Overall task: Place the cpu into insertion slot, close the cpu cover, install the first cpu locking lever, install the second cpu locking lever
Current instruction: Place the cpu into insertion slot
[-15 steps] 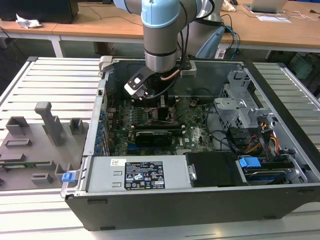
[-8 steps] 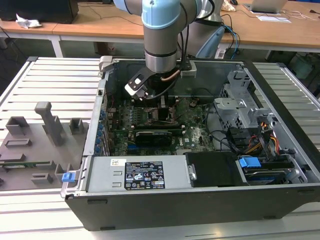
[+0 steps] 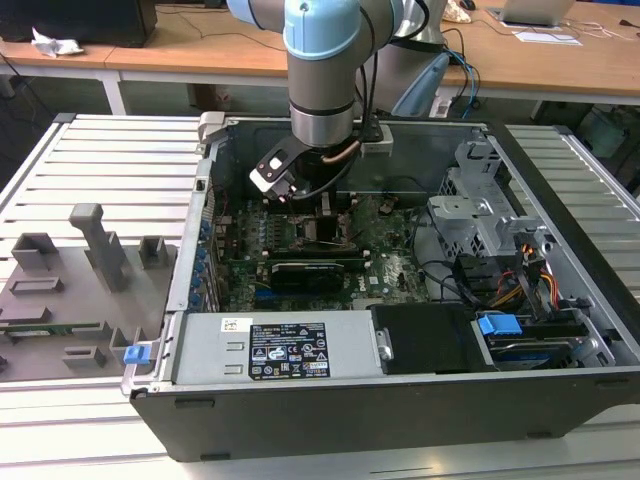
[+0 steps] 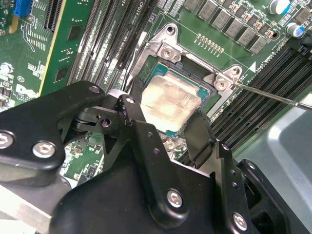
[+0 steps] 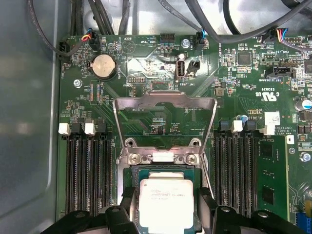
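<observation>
The cpu (image 4: 170, 100) lies silver face up in the insertion slot (image 4: 148, 73) on the green motherboard. In both wrist views my gripper (image 4: 165, 114) straddles it, with one black finger (image 4: 132, 113) against one edge and the other finger (image 4: 197, 134) against the opposite edge. The cpu (image 5: 165, 200) sits low between the gripper (image 5: 165, 207) fingers. The cpu cover (image 5: 163, 100) is swung open, away from the socket, on its hinge (image 5: 161, 157). A thin wire locking lever (image 4: 273, 95) sticks out sideways, unlatched. In the exterior view the gripper (image 3: 300, 195) reaches down into the open computer case.
Rows of memory slots (image 5: 85, 170) flank the socket on both sides. A long black card (image 3: 315, 272) and the power supply (image 3: 270, 350) lie toward the case front. Cables (image 5: 146, 14) run along the case wall. Grey fixtures (image 3: 90, 250) stand at the exterior view's left.
</observation>
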